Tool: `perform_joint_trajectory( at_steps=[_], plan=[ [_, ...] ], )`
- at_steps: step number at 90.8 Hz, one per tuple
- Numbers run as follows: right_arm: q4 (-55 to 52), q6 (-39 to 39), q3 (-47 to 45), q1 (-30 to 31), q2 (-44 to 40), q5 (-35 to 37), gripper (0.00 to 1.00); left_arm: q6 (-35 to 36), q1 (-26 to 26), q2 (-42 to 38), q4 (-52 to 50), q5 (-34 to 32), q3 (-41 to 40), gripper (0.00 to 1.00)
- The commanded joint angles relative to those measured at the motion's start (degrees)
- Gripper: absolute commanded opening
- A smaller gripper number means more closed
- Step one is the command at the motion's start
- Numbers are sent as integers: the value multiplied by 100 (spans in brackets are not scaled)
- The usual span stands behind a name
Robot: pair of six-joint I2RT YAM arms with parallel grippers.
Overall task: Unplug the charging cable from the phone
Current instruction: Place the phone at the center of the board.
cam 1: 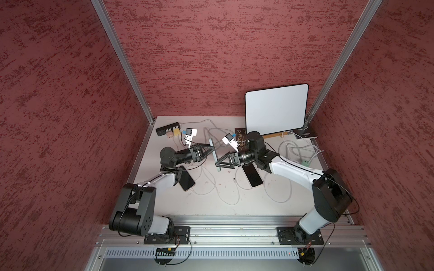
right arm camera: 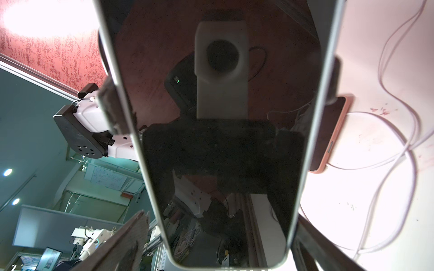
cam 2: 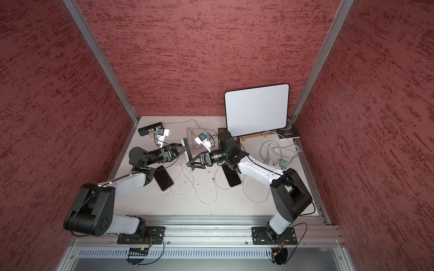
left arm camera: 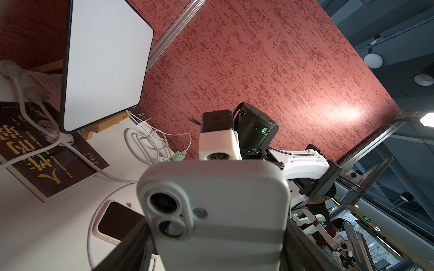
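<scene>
Now the phone (left arm camera: 223, 211) is held in the air above the table (cam 1: 169, 204), between the two arms, and it stands on one long edge. In a top view the phone (cam 1: 211, 143) shows only as a thin bar, with its long axis running away from the robot toward the back wall (cam 1: 211, 58). The left gripper (cam 1: 210, 150) is closed on it across the width, a little beyond the middle, and faces the back side. The camera lenses (left arm camera: 164, 201) sit at the far end, so I judge the port end is the near one. The right gripper (cam 1: 218, 164) is at this near end, facing the dark screen. Its fingers (right arm camera: 131, 237) stand wide on both sides of the phone, but if they press the edges or only straddle them I cannot tell. The port itself is hidden from me. A small loose plug (cam 1: 234, 180) lies on the table beside another dark phone (cam 1: 252, 174), so maybe the unplugging is done already. If not, the pull must go along the long axis, toward the robot, and the right arm is the nearer one
</scene>
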Motion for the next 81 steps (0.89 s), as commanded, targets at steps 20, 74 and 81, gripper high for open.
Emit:
perform_joint_trajectory(
  at_steps=[20,74,81],
  plan=[
    [349,48,141,91,9,-160,84,359,-70,-69,-201,-33,185,14],
    [126,-165,152,93,-25,-91,47,797,-48,-281,-834,-247,179,100],
    [-86,-308,164,93,-22,16,45,935,-2,-381,-1036,-487,132,100]
  ],
)
